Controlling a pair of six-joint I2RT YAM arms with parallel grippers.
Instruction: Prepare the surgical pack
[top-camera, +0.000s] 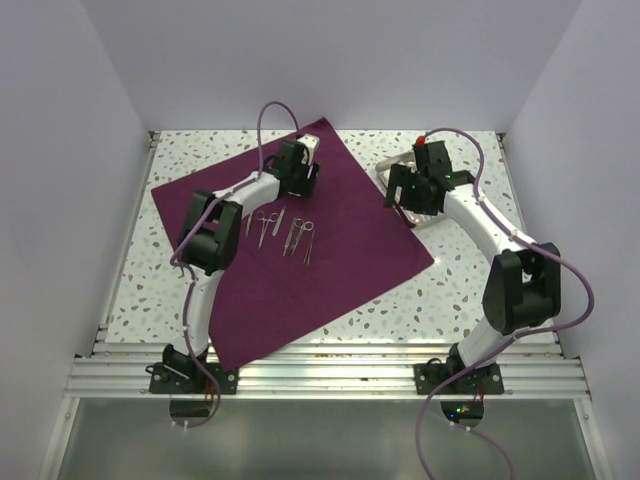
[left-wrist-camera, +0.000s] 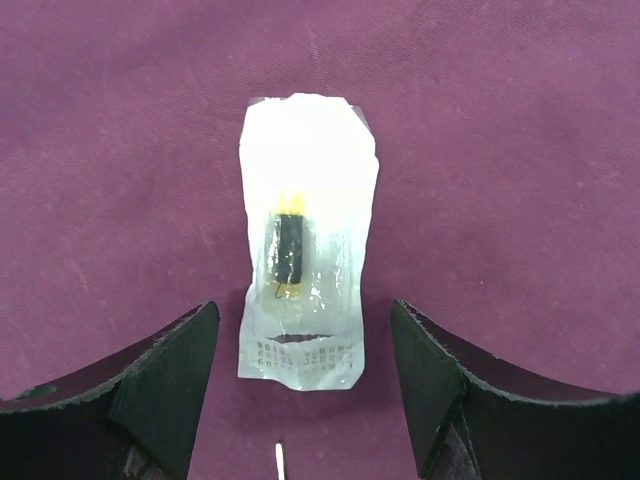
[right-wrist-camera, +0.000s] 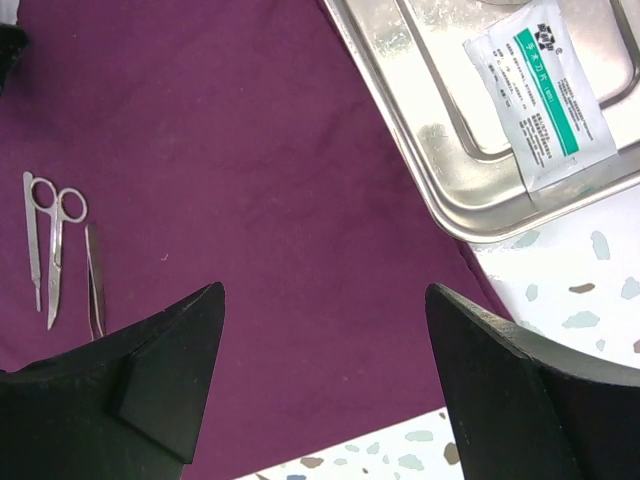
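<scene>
The surgical pack (top-camera: 350, 240) is a deep purple drape lying flat as a large square sheet on the speckled table. On it lie several steel instruments (top-camera: 280, 232). My left gripper (top-camera: 305, 165) hovers open over the drape's far part. A small clear sealed packet (left-wrist-camera: 305, 250) with a black item inside lies on the drape (left-wrist-camera: 520, 150), apart from both fingers of the left gripper (left-wrist-camera: 303, 305). My right gripper (top-camera: 405, 200) is open and empty above the drape's right edge (right-wrist-camera: 300, 150); nothing sits between the tips of the right gripper (right-wrist-camera: 325, 287).
A shiny steel tray (right-wrist-camera: 420, 150) sits just off the drape's right side and holds a white and green packet (right-wrist-camera: 540, 90). Scissors (right-wrist-camera: 55, 240) and a thin forceps (right-wrist-camera: 93, 280) lie on the drape to the left. White walls close in the table.
</scene>
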